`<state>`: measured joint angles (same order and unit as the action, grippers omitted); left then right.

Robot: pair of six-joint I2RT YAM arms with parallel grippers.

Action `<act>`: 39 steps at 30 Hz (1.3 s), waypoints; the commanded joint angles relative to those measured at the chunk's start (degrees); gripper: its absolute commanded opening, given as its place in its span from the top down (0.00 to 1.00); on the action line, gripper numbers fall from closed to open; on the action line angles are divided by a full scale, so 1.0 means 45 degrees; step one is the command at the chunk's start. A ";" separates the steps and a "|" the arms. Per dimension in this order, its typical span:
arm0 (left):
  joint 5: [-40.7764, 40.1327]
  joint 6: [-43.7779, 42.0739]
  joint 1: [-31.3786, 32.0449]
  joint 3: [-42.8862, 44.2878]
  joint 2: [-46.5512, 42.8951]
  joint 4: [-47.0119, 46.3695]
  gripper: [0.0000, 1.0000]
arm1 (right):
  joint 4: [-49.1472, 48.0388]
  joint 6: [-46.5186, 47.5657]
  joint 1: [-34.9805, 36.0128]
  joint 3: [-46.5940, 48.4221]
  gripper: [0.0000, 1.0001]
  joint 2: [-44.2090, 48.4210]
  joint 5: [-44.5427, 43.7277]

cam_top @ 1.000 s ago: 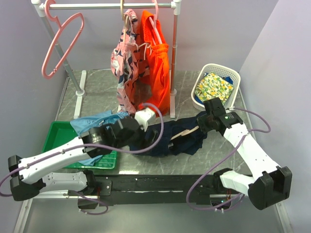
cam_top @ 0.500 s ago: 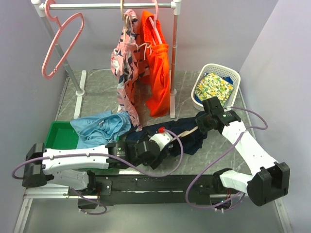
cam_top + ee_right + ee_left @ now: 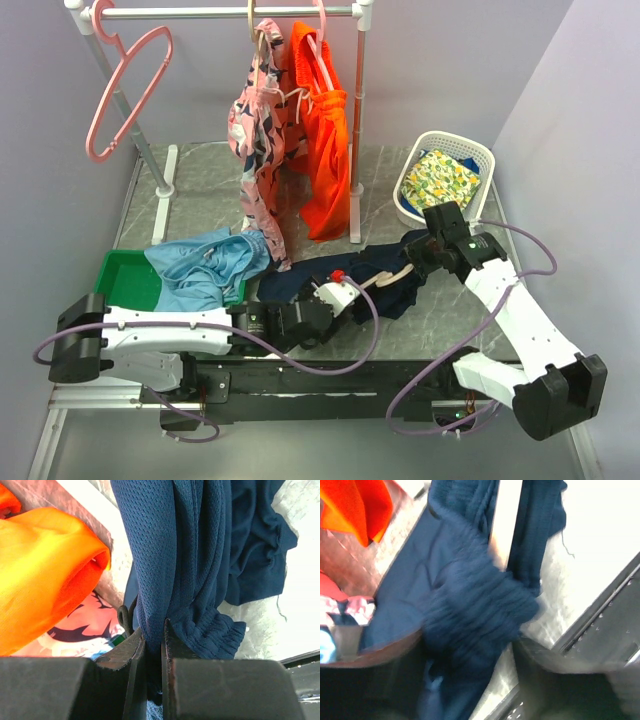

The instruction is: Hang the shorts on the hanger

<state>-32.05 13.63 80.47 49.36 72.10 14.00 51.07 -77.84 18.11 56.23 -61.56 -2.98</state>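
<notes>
The navy shorts (image 3: 375, 285) lie crumpled on the table's near right. The tan hanger (image 3: 388, 277) shows as a pale bar across them. My right gripper (image 3: 416, 262) is at their right end, shut on a fold of the mesh fabric (image 3: 175, 555) that rises between the jaws (image 3: 154, 640). My left gripper (image 3: 350, 283) is at their near-left edge. In the blurred left wrist view its jaws (image 3: 470, 665) stand either side of a bunched roll of the shorts (image 3: 475, 610). A strip of table shows beside the right finger. The hanger (image 3: 506, 525) runs above the roll.
A rail at the back holds a pink hanger (image 3: 130, 90), a patterned pink garment (image 3: 258, 150) and orange shorts (image 3: 325, 150). A white basket (image 3: 478, 160) with floral cloth sits far right. Light blue shorts (image 3: 205, 265) spill from a green tray (image 3: 125, 285) at left.
My left arm moved a little right and nearer and dropped to the near-left edge of the navy shorts, its jaws narrowing around the fabric. The right gripper kept its hold and barely moved.
</notes>
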 commanded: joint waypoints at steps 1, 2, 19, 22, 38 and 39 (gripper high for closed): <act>-0.0943 -0.0567 0.0107 -0.0033 -0.0046 -0.1763 0.88 | -0.0060 0.0266 -0.0059 0.0532 1.00 0.0516 0.0624; -0.1059 -0.0529 0.0107 0.0103 0.0149 -0.1744 0.99 | -0.0060 0.0383 -0.0059 0.0745 0.96 0.0516 0.0624; 0.1554 0.1403 -0.0692 0.1860 -0.2464 0.1810 0.99 | -0.4664 0.7492 -0.0020 0.1903 0.15 0.2797 0.1444; 0.2570 0.1677 -0.1473 0.2619 -0.3110 0.2685 0.99 | -0.6539 0.8098 0.0018 0.0205 0.16 0.4418 0.1756; 0.5091 0.1523 -0.2881 0.6920 -0.3267 0.6614 0.99 | -0.7325 1.1751 0.6248 -0.0367 0.33 0.4308 -0.3203; 0.5072 0.1503 -0.2881 0.6998 -0.3267 0.6809 0.99 | -0.7345 1.1790 0.6481 -0.0308 0.35 0.4150 -0.3359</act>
<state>-11.86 20.69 67.75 76.58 58.46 44.56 19.70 -28.80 44.36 51.75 -41.04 -9.47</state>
